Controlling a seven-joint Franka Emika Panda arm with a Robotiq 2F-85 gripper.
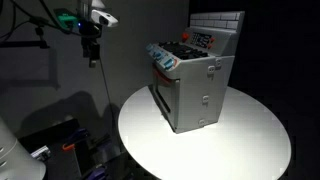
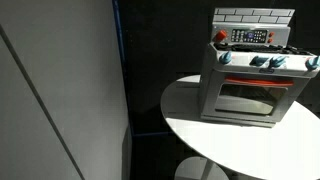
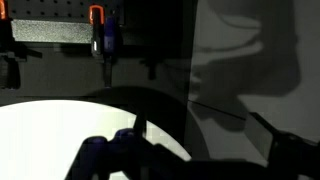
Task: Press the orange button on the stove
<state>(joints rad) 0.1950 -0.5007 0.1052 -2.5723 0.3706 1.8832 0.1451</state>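
The small grey toy stove (image 1: 195, 85) stands on a round white table (image 1: 250, 140). It has an oven door, coloured knobs and a white tiled back panel, and it also shows in an exterior view (image 2: 250, 85). A small red-orange button (image 2: 221, 36) sits at the left end of its control panel. My gripper (image 1: 92, 50) hangs in the air well off the table, far from the stove and to the side of its knob end. In the wrist view the fingers (image 3: 190, 160) are dark shapes set wide apart with nothing between them. The stove is not in the wrist view.
A grey wall panel (image 2: 60, 90) fills one side of the scene. A pegboard with hanging tools (image 3: 100, 35) is behind the table edge (image 3: 60, 110). Cables and clutter (image 1: 60, 140) lie on the floor below the arm. The surroundings are dark.
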